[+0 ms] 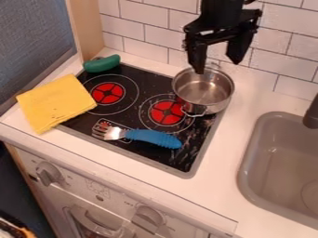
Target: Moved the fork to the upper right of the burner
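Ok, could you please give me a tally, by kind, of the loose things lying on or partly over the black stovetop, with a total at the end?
Metal fork with a ridged blue handle: 1
Round silver metal pot: 1
Yellow cloth: 1
Elongated dark green object: 1
Total: 4

Setting was a toy kitchen: burners (107,93) near centre, sink (250,155) at 4 o'clock, tiled wall (155,35) at 1, oven front (76,180) at 7.
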Motion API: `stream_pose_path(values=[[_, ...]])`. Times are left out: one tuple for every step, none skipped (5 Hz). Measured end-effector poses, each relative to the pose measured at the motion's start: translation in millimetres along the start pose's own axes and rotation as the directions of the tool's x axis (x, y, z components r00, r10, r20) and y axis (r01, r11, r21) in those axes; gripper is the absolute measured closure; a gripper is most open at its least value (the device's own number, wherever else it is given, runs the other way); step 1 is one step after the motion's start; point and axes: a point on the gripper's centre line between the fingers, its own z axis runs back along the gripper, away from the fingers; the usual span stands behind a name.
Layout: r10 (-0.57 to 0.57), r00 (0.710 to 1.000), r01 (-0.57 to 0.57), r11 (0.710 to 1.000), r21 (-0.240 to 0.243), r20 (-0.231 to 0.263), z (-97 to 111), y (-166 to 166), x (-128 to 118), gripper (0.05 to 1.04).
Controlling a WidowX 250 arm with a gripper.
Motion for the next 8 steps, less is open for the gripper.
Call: stream_pose_path(values=[[0.112, 0.993, -0.113, 0.993, 0.036, 0.027, 7.7, 24.1, -7.5, 0.083], [0.238, 0.969, -0.24, 0.97, 0.032, 0.06, 9.7, 47.6, -13.9, 0.083], [0.375, 0.925, -0.378, 0.924, 0.064, 0.061, -9.4, 68.1, -21.4, 0.083], [0.499, 0.865, -0.502, 0.862, 0.077, 0.053, -32.1, 92.9, -23.0, 0.083], [0.575, 0.817, -0.577, 0.813, 0.075, 0.054, -45.4, 106.2, -19.3, 0.083], [0.603, 0.797, -0.604, 0.791, 0.102, 0.045, -71.6, 110.3, -20.9, 0.083], [0.605, 0.795, -0.606, 0.785, 0.13, 0.051, -88.7, 110.1, -21.8, 0.083], [0.596, 0.802, -0.597, 0.797, 0.095, 0.038, -96.6, 105.3, -21.4, 0.083]])
